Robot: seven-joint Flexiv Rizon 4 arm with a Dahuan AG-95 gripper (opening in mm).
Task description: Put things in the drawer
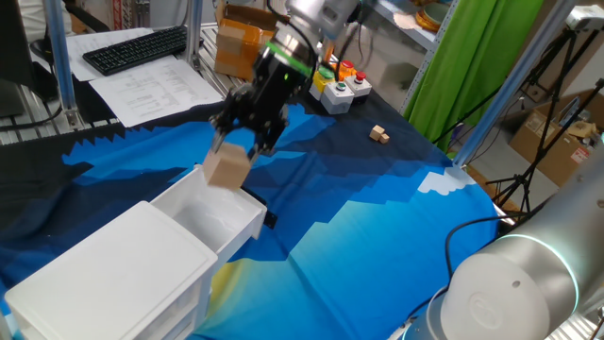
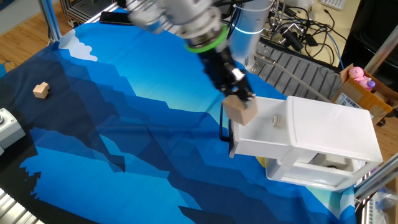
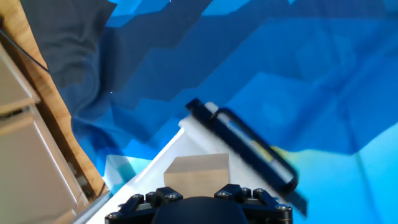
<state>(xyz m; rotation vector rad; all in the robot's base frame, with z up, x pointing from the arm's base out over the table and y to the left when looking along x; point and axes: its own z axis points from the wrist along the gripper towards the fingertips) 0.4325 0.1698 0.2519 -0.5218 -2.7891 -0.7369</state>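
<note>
My gripper (image 1: pixel 236 151) is shut on a plain tan wooden cube (image 1: pixel 227 169) and holds it just above the front edge of the open white drawer (image 1: pixel 219 219). The other fixed view shows the cube (image 2: pixel 240 111) hanging over the drawer's front wall (image 2: pixel 258 148), next to its black tab (image 2: pixel 222 124). In the hand view the cube (image 3: pixel 196 170) sits between my fingers, over the white drawer (image 3: pixel 186 140) and its black tab (image 3: pixel 245 149). A second small tan block (image 1: pixel 379 134) lies far off on the blue cloth; it also shows in the other fixed view (image 2: pixel 41 90).
The drawer slides from a white boxy cabinet (image 1: pixel 104 274). A button box (image 1: pixel 340 87) and a cardboard box (image 1: pixel 238 42) stand at the cloth's far edge, with a keyboard (image 1: pixel 132 49) beyond. A small white knob shows inside the drawer.
</note>
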